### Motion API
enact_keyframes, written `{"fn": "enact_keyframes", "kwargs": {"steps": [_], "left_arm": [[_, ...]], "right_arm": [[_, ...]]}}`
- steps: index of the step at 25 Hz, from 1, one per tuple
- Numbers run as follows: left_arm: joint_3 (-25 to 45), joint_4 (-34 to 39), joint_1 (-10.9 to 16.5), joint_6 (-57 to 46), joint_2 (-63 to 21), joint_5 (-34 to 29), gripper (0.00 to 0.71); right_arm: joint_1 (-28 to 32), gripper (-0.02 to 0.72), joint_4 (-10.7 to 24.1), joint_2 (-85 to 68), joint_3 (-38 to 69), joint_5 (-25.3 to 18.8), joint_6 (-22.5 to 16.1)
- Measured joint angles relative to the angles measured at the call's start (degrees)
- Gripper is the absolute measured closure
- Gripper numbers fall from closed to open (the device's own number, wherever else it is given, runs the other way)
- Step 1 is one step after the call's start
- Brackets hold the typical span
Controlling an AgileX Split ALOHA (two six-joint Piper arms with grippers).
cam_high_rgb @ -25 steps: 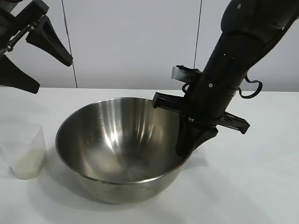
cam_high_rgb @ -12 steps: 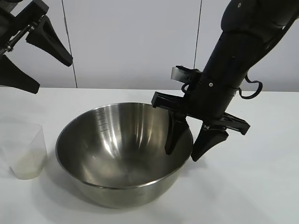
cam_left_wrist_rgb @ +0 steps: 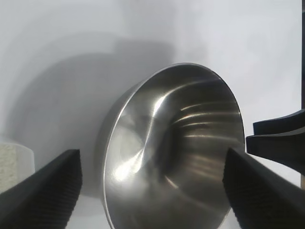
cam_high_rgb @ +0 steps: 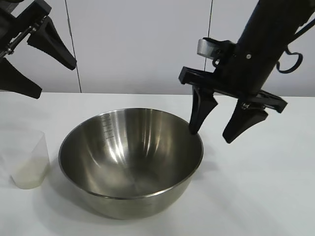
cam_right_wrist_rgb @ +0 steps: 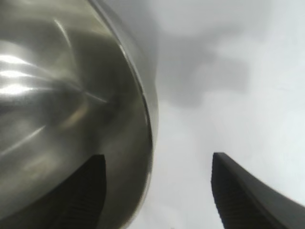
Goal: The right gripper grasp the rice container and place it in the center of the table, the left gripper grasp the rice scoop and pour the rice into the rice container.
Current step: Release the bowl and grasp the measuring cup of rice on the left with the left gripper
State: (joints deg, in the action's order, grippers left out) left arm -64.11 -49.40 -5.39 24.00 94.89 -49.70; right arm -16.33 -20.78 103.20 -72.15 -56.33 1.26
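The rice container (cam_high_rgb: 130, 160), a large shiny steel bowl, stands empty on the white table (cam_high_rgb: 261, 196); it also shows in the left wrist view (cam_left_wrist_rgb: 176, 152) and the right wrist view (cam_right_wrist_rgb: 66, 95). My right gripper (cam_high_rgb: 210, 136) is open and empty, lifted just above the bowl's right rim, one finger over the rim, the other outside. The rice scoop (cam_high_rgb: 27, 160), a clear plastic cup with rice (cam_high_rgb: 29, 176) in its bottom, stands left of the bowl. My left gripper (cam_high_rgb: 32, 78) is open and empty, high at the far left above the scoop.
A white panelled wall (cam_high_rgb: 138, 44) closes the back. Bare tabletop lies right of and in front of the bowl. The scoop's rim shows at the edge of the left wrist view (cam_left_wrist_rgb: 12, 160).
My right gripper opened, let go of the bowl's right rim, and rose up and to the right. The bowl settled level. The left arm has not moved.
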Motion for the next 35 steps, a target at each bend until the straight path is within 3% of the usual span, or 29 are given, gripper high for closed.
{"fn": "enact_keyframes", "kwargs": {"steps": [4, 10, 15, 20, 26, 30, 35], "left_arm": [[0.0, 0.0, 0.0, 0.0, 0.0, 0.0, 0.122], [0.0, 0.0, 0.0, 0.0, 0.0, 0.0, 0.122], [0.0, 0.0, 0.0, 0.0, 0.0, 0.0, 0.122], [0.0, 0.0, 0.0, 0.0, 0.0, 0.0, 0.122], [0.0, 0.0, 0.0, 0.0, 0.0, 0.0, 0.122], [0.0, 0.0, 0.0, 0.0, 0.0, 0.0, 0.122], [0.0, 0.0, 0.0, 0.0, 0.0, 0.0, 0.122]], "right_arm": [[2.4, 0.261, 0.7, -3.7, 0.0, -1.5, 0.3], [5.5, 0.261, 2.3, -13.1, 0.0, 0.8, 3.4], [12.0, 0.261, 7.7, -22.3, 0.0, 2.1, 4.5], [23.8, 0.261, 16.1, -28.1, 0.0, 1.1, 3.5], [36.0, 0.261, 20.8, -34.6, 0.0, 0.5, 1.4], [37.7, 0.261, 20.4, -44.0, 0.0, 0.1, 1.6], [37.7, 0.261, 16.6, -61.5, 0.0, -1.3, 6.4]]}}
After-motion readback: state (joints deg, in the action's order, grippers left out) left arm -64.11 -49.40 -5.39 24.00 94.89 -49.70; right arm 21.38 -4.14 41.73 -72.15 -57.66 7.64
